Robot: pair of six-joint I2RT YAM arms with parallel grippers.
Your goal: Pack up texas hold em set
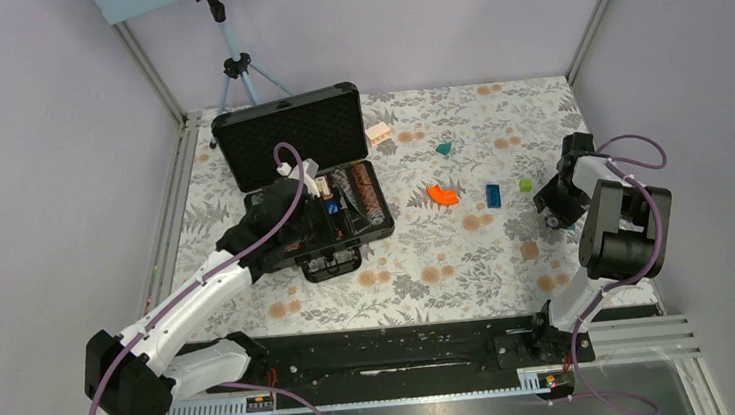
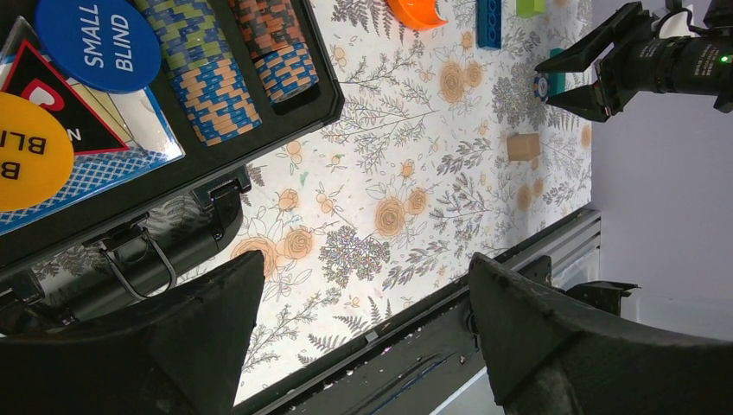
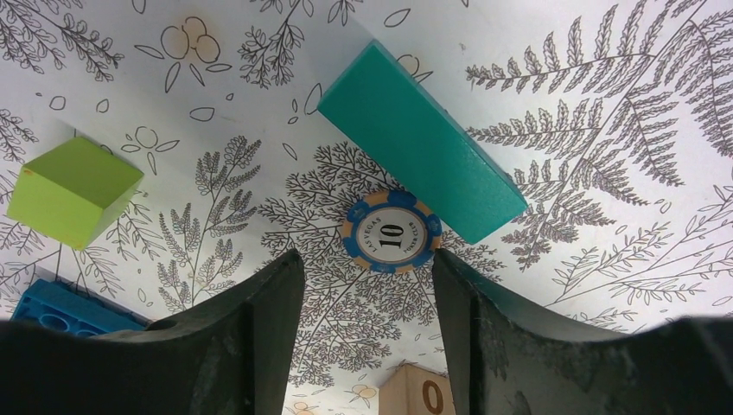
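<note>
I read "SMALL BLIND" on the blue disc (image 2: 98,43), "LAS VEGAS" and "10" on the blue chip (image 3: 391,232).

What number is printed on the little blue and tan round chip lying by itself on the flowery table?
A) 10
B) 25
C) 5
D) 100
A: in the right wrist view, the blue and tan round poker chip, lying right beside the teal rectangular block, shows a 10 in its white middle.
</note>
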